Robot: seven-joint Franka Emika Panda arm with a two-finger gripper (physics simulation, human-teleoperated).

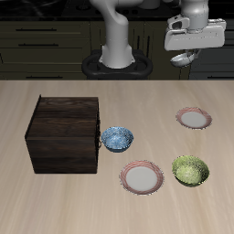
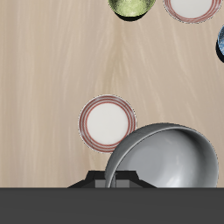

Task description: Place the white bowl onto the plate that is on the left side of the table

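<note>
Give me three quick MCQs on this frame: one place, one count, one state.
1. Where is the white bowl?
A. on the table
B. held up in the tool
C. inside the wooden box

2. How many red-rimmed plates?
A. one
B. two
C. three

3. What is on the plate nearest the tool?
A. nothing
B. the green bowl
C. the blue-patterned bowl

Answers:
1 B: the bowl hangs at the tool, above the table.
2 B: this plate and another plate near the front edge.
3 A: the wrist view shows its face bare.
</note>
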